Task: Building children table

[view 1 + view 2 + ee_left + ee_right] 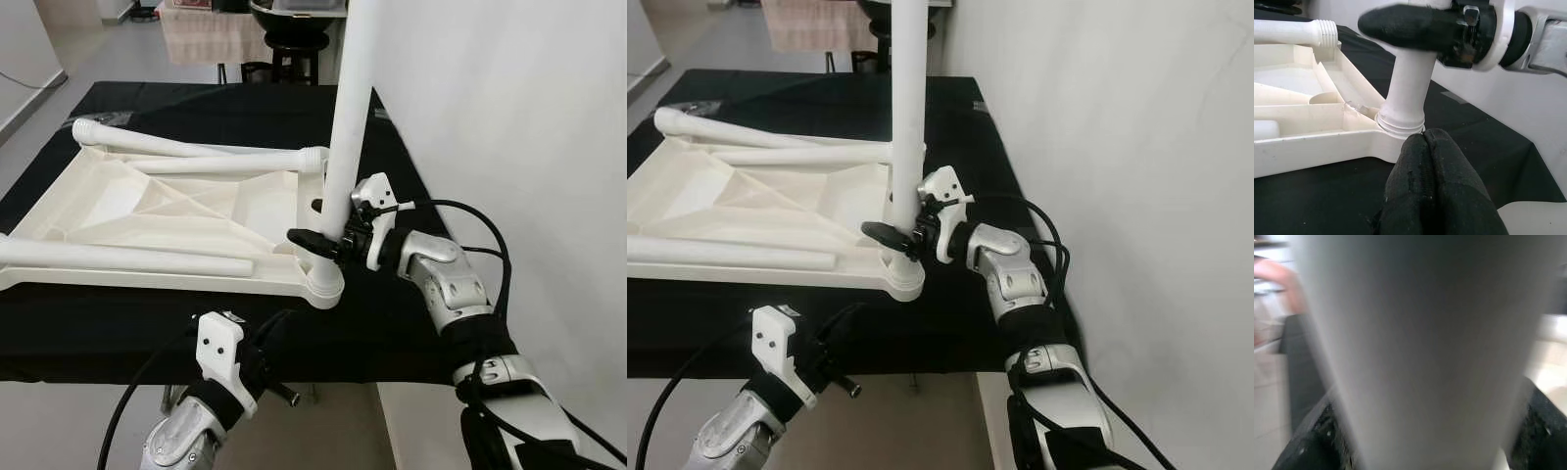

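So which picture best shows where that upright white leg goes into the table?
The left wrist view: the upright leg meets its corner socket close up. Both eye views show the joint smaller; the right wrist view is just blurred leg.

head stereo looking down at tabletop (147, 211), wrist cameras close on upright leg (1406, 88)
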{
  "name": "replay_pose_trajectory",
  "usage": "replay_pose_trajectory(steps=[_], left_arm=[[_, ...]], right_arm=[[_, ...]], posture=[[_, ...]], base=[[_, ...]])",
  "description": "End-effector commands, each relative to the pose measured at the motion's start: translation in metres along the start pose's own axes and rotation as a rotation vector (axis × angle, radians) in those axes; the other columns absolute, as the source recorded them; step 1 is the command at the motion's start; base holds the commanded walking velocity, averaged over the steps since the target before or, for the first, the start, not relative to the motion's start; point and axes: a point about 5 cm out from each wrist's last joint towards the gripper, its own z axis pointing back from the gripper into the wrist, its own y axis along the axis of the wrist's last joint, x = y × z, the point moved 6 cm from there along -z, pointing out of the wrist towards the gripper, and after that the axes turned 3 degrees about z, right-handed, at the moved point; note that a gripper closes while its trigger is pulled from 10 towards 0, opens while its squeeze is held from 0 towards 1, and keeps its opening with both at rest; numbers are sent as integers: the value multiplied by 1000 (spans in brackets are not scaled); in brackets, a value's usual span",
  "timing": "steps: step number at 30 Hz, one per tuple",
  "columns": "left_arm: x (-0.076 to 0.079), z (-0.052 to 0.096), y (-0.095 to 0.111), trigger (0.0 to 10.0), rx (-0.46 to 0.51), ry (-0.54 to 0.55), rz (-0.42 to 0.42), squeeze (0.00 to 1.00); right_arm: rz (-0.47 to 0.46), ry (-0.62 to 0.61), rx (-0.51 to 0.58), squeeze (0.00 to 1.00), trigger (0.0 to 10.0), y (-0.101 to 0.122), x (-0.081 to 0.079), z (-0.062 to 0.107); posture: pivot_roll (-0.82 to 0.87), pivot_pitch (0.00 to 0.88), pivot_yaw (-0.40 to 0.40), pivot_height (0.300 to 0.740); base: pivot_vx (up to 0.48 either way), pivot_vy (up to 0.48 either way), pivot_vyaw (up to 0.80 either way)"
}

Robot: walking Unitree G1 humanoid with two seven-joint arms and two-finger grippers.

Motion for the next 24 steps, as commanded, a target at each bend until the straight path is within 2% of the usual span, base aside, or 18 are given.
replay_pose_trajectory(steps=[1,2,3,4,15,21,22,23,24], left_arm=[[1,1,-5,10000,-16,4,5,0],[1,1,-6,10000,-17,4,4,0],[1,0,-6,10000,-18,4,4,0],[1,0,-6,10000,-19,4,4,0],[2,1,-8,10000,-22,3,6,0],[3,2,-8,10000,-24,1,8,0],[3,3,-8,10000,-25,1,8,0],[3,4,-7,10000,-25,1,8,0],[3,4,-7,10000,-25,1,8,0]], right_arm=[[-23,65,12,0,10000,3,-3,-2],[-41,79,2,0,7451,2,-2,-3],[-52,93,-4,0,7451,1,-1,-3],[-63,97,-4,0,0,2,1,-3],[-80,150,28,0,0,7,4,6],[-4,115,-1,0,0,-4,6,19],[6,13,-26,0,0,-18,6,20],[-15,-284,-68,0,0,-37,20,19],[-15,-284,-68,0,0,-37,20,19]], posture=[[106,49,-97,740],[109,45,-97,740],[109,45,-97,740],[111,43,-97,740],[97,36,-86,740],[95,40,-90,740],[91,41,-94,740],[89,44,-94,740],[89,44,-94,740]], base=[[0,0,0],[0,0,0],[0,0,0],[0,0,0],[0,0,0],[0,0,0],[0,0,0],[0,0,0],[0,0,0]])
